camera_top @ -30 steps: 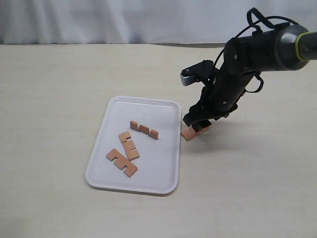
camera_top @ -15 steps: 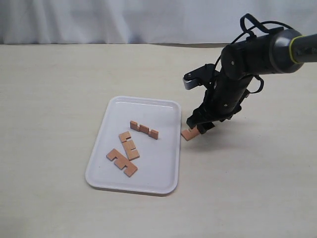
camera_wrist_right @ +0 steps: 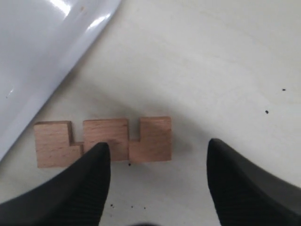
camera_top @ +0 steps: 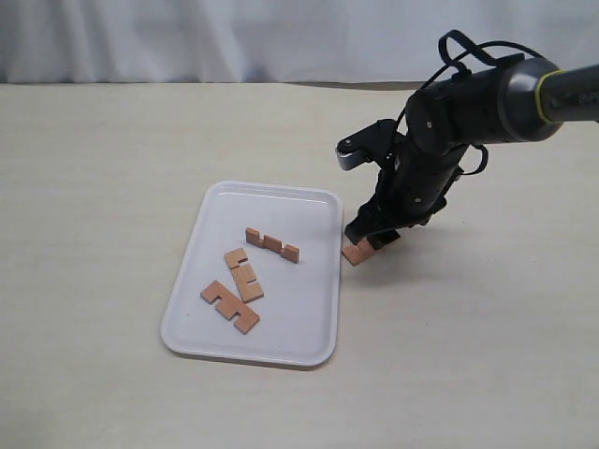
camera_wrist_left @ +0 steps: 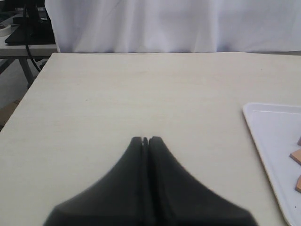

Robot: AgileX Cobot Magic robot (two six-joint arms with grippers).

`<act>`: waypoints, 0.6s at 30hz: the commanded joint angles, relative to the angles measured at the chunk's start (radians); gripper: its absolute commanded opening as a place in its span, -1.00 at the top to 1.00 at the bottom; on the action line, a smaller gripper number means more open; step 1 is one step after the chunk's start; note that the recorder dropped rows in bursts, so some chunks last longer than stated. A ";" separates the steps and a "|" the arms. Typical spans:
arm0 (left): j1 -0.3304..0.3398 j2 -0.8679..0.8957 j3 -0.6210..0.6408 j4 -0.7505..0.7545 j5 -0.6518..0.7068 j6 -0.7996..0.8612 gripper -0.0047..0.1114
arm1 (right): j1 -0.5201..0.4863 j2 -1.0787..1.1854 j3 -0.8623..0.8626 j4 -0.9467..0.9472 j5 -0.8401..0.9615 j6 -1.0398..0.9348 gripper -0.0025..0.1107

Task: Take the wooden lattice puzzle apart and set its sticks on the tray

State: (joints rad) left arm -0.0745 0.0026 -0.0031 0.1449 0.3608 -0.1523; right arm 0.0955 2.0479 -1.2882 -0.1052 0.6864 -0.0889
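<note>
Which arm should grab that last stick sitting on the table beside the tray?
Right. The right tool hangs open directly over the stick, just beside the tray. The left tool is shut, out of the exterior view, and its camera doesn't show that stick.

— Tray condition?
— White glossy tray (camera_top: pixel 299 313), level. Inside: far stick (camera_top: pixel 272 245) on its narrow edge, middle stick (camera_top: pixel 243 275) and near stick (camera_top: pixel 229 307) lying flat. All reddish-brown, notched.
— Fourth stick?
— Fourth stick (camera_top: pixel 357 252) lies outside, just beside the tray's right rim.
</note>
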 commanded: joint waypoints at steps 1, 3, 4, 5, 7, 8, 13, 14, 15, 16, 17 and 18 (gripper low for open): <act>-0.008 -0.003 0.003 0.000 -0.006 0.002 0.92 | 0.001 -0.002 -0.003 -0.015 -0.012 0.012 -0.05; -0.008 -0.003 0.003 0.000 -0.006 0.002 0.92 | 0.001 -0.002 -0.003 -0.015 -0.012 0.012 -0.05; -0.008 -0.003 0.003 0.000 -0.006 0.002 0.92 | 0.001 -0.002 -0.003 -0.015 -0.012 0.012 -0.05; -0.008 -0.003 0.003 0.000 -0.006 0.002 0.92 | 0.001 -0.002 -0.003 -0.015 -0.012 0.012 -0.05; -0.008 -0.003 0.003 0.000 -0.006 0.002 0.92 | 0.001 -0.002 -0.003 -0.015 -0.012 0.012 -0.05; -0.008 -0.003 0.003 0.000 -0.006 0.002 0.92 | 0.001 -0.002 -0.003 -0.015 -0.012 0.012 -0.05; -0.008 -0.003 0.003 0.000 -0.006 0.002 0.92 | 0.001 -0.002 -0.003 -0.015 -0.010 0.015 -0.05; -0.008 -0.003 0.003 0.000 -0.006 0.002 0.92 | 0.001 -0.002 -0.003 -0.015 -0.010 0.015 -0.05; -0.008 -0.003 0.003 0.000 -0.006 0.002 0.92 | 0.001 -0.002 -0.003 -0.013 -0.010 0.015 -0.05; -0.008 -0.003 0.003 0.000 -0.006 0.002 0.92 | 0.001 -0.002 -0.003 -0.013 -0.012 0.015 -0.05; -0.008 -0.003 0.003 0.000 -0.006 0.002 0.92 | 0.001 -0.002 -0.003 -0.012 -0.015 0.015 -0.05; -0.008 -0.003 0.003 0.000 -0.006 0.002 0.92 | 0.001 -0.002 -0.003 -0.012 -0.017 0.015 -0.05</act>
State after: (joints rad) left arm -0.0745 0.0026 -0.0031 0.1449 0.3608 -0.1523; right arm 0.0955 2.0479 -1.2882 -0.1088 0.6823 -0.0809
